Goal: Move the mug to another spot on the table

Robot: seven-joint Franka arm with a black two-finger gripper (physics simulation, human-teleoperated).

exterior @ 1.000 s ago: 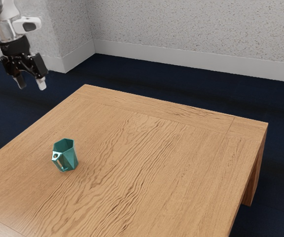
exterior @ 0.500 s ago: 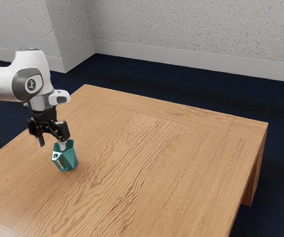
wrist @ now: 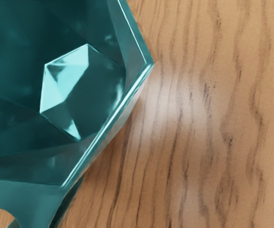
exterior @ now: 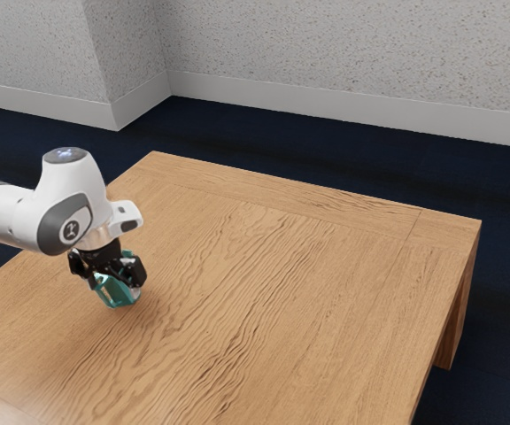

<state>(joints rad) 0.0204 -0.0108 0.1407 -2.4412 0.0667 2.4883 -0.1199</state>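
Gripper point(exterior: 111, 271) is right down on the mug point(exterior: 120, 291), which stands near the table's point(exterior: 308, 274) edge at the exterior view's left. Can't tell if the gripper is wide, narrow or clamped, since the hand hides that. Wrist view looks straight into the mug's faceted inside, with the rim corner off-centre under the hand. Risk: the walls are slanted facets, so an off-centre squeeze could twist the mug, squirt it out or tip it on the lift. Nothing else stands on the tabletop, so the path toward the exterior view's right is open. Dark carpet point(exterior: 326, 133) and wall point(exterior: 370, 53) lie beyond.
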